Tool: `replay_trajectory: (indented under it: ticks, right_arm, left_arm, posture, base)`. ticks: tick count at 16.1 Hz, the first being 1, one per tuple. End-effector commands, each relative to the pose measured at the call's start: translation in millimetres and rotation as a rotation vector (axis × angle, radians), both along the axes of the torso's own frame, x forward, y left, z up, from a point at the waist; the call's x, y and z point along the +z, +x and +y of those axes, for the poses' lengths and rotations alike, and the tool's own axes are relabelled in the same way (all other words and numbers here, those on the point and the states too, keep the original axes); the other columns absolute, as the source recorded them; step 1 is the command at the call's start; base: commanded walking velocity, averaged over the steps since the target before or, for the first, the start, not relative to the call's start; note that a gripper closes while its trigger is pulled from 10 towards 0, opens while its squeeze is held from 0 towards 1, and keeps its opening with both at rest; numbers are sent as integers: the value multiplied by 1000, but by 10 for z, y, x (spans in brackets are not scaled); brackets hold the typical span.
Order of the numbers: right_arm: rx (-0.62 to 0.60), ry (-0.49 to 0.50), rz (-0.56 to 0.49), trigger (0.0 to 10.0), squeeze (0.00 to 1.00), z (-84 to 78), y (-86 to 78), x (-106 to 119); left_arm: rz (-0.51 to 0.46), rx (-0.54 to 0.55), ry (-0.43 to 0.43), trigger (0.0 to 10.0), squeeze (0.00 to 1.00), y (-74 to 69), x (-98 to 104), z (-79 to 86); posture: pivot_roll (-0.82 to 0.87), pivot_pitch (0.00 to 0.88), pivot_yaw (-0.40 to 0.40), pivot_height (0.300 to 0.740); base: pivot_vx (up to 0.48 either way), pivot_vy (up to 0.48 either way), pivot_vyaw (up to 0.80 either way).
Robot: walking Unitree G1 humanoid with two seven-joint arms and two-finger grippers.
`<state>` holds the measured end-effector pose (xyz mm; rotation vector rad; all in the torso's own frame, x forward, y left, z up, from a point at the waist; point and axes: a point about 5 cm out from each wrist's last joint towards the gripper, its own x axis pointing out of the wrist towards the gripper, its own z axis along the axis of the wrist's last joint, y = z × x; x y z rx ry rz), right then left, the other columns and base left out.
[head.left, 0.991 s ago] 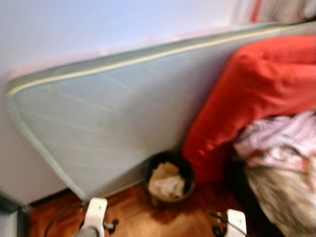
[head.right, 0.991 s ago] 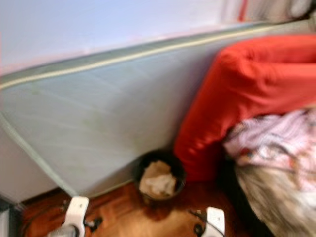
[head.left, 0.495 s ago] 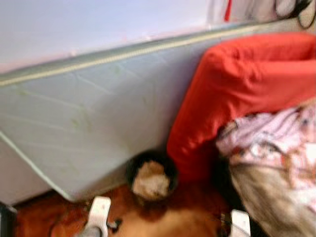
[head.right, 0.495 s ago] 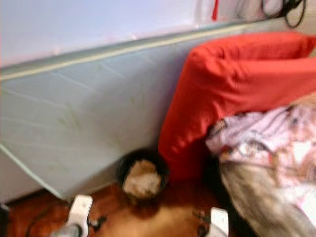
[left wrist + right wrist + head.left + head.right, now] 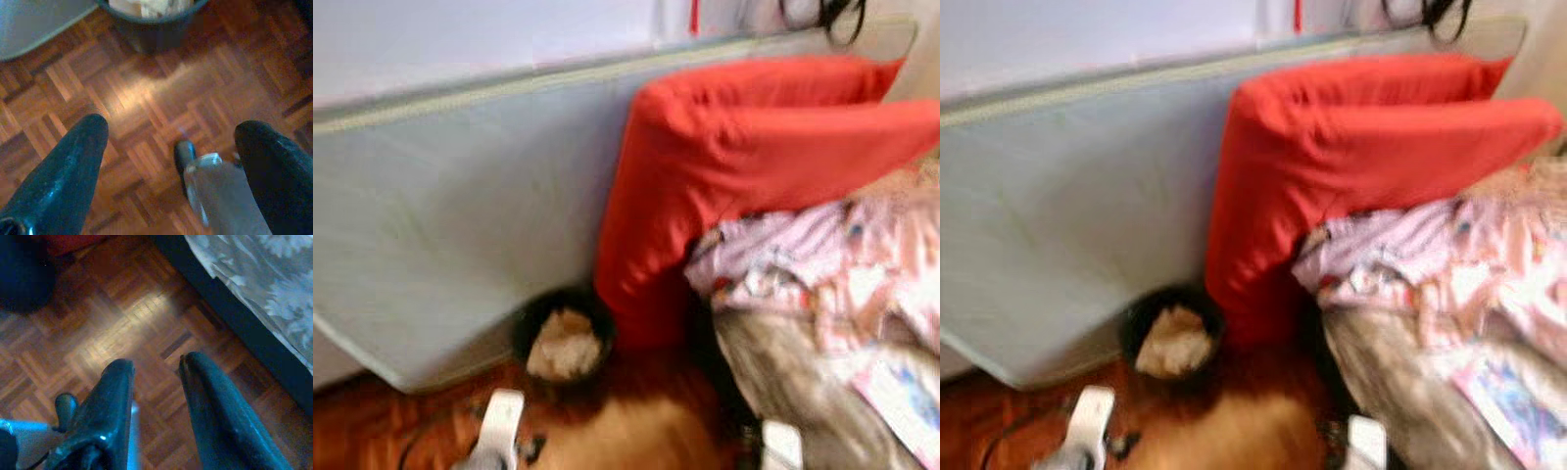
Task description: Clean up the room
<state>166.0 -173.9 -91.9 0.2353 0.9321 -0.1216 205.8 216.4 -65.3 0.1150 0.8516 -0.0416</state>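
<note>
A black bin [image 5: 563, 343] holding crumpled paper stands on the parquet floor against a leaning mattress [image 5: 440, 215]. Beside it two big red pillows stand upright against a bed, with a heap of pink patterned clothes [image 5: 822, 274] and a grey-beige blanket [image 5: 793, 382] below. Both arms hang low at the bottom edge, the left arm [image 5: 499, 436] and the right arm [image 5: 781, 446]. My left gripper [image 5: 173, 129] is open wide over bare floor, the bin [image 5: 151, 14] just ahead. My right gripper [image 5: 156, 363] is open by a narrow gap with nothing in it.
The pale mattress leans on a white wall. A dark bed base [image 5: 234, 333] under a lace-patterned cover [image 5: 254, 289] runs close by the right gripper. Black cables [image 5: 822, 15] hang at the top right. Parquet floor [image 5: 146, 98] lies in front of the bin.
The camera has turned to the right, so the bin, mattress and red pillows sit further left in the picture. More of the clothes heap shows. Nothing was picked up or let go.
</note>
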Motion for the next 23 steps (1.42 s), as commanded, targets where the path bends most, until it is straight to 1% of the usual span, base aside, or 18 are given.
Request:
replay_trajectory:
  ticks: [1,4,6,9,20,21,23]
  right_arm:
    - [2,-19,13,10000,0,-54,-20,-5]
    - [2,-17,13,10000,0,-45,-22,-7]
    - [1,-16,15,10000,0,-40,-23,-8]
    - [-3,-20,16,10000,0,-43,-21,-8]
    - [-7,-15,10,10000,0,-18,-11,-5]
    - [-8,-12,3,10000,0,-16,-5,-1]
    - [-12,-12,-1,10000,0,-25,-3,1]
  left_arm:
    - [-1,-6,0,10000,0,8,0,-19]
    - [-3,-6,-2,10000,0,11,1,-23]
    - [-3,16,-17,10000,0,8,-2,-26]
    - [-19,5,-39,10000,0,30,7,-71]
    - [-20,-14,-31,10000,0,39,10,-84]
    - [-23,-20,-25,10000,0,45,14,-83]
    - [-25,-16,-24,10000,0,46,14,-85]
  posture:
    - [51,68,-35,740]
    - [51,69,-34,740]
    - [51,69,-34,740]
    - [51,69,-34,740]
    - [53,69,-28,740]
    - [52,69,-27,740]
    - [54,70,-30,740]
  base:
    - [0,-330,-575]
    - [0,-330,-733]
    - [0,0,-712]
    - [0,0,-712]
    - [0,0,-709]
    - [0,0,0]
    - [0,-366,0]
